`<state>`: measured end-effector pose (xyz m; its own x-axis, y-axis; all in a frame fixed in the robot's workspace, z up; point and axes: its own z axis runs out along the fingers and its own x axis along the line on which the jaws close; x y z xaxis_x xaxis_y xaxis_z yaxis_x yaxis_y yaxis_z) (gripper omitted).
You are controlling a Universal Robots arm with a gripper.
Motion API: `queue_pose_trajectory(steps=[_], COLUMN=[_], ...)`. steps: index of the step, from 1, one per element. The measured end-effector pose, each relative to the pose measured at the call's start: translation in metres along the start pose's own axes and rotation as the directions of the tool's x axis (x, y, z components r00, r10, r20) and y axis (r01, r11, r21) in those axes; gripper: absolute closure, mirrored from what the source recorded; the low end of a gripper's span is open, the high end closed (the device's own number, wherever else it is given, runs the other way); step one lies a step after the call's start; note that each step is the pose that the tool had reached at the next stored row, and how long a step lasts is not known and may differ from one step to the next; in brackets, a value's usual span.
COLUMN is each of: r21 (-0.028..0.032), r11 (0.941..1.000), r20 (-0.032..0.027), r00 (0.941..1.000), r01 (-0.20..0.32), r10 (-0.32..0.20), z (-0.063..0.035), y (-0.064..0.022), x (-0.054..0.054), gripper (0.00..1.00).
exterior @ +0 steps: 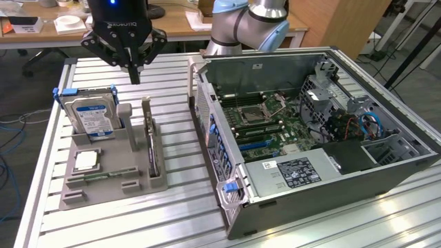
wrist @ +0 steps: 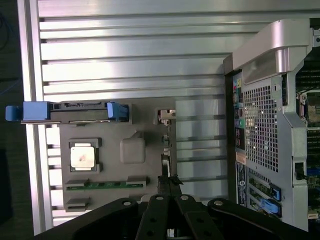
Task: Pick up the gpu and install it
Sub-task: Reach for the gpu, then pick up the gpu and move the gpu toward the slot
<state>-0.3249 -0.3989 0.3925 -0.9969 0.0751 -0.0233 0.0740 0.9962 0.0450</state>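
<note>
The gpu [exterior: 150,138] stands on its edge in a slot of the grey holder [exterior: 135,155], its silver end bracket towards the far side of the table. From the wrist it is a thin dark line [wrist: 165,150] seen edge on. My gripper [exterior: 134,77] hangs high above the holder, over the card. Its black fingers [wrist: 168,192] meet at a point with nothing between them. The open computer case [exterior: 310,134] lies at the exterior view's right, with the motherboard [exterior: 265,124] exposed.
In the holder, a blue-labelled hard drive [exterior: 95,116] stands upright. A square silver processor chip [exterior: 85,161] and a green memory stick [wrist: 105,184] lie flat near it. The case's rear wall [wrist: 260,125] rises close beside the holder. Desks stand behind the slatted metal table [exterior: 172,217].
</note>
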Motion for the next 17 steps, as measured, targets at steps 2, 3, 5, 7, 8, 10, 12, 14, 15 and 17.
queue_pose_trajectory(steps=[2,3,5,7,8,10,12,14,15,17], r21=[-0.0001,-0.0001,0.0,0.0001,0.0002,0.0003,0.0002,0.0003,0.0004,0.0006], r11=[1.0,1.0,1.0,1.0,1.0,1.0,1.0,1.0,1.0,1.0], r20=[0.0,0.0,-0.0003,-0.0015,-0.002,-0.003,-0.0032,-0.0033,-0.0033,-0.0033], r00=[1.0,1.0,1.0,1.0,1.0,1.0,1.0,1.0,1.0,1.0], r01=[0.0,0.0,0.0,-0.001,-0.002,-0.002,-0.003,-0.004,-0.003,-0.003], r10=[0.0,0.0,0.0,0.001,0.002,0.002,0.003,0.004,0.003,0.003], z=[0.0,0.0,0.0,0.0,0.0,0.0,0.0,0.0,0.0,0.0], y=[0.0,0.0,-0.0006,-0.0017,-0.0023,-0.0035,-0.0042,-0.0041,-0.0042,-0.0042], x=[0.0001,0.0001,-0.0004,-0.0025,-0.0036,-0.0058,-0.0069,-0.0069,-0.007,-0.007], gripper=[0.89,0.89,0.89,0.89,0.89,0.89,0.89,0.89,0.89,0.89])
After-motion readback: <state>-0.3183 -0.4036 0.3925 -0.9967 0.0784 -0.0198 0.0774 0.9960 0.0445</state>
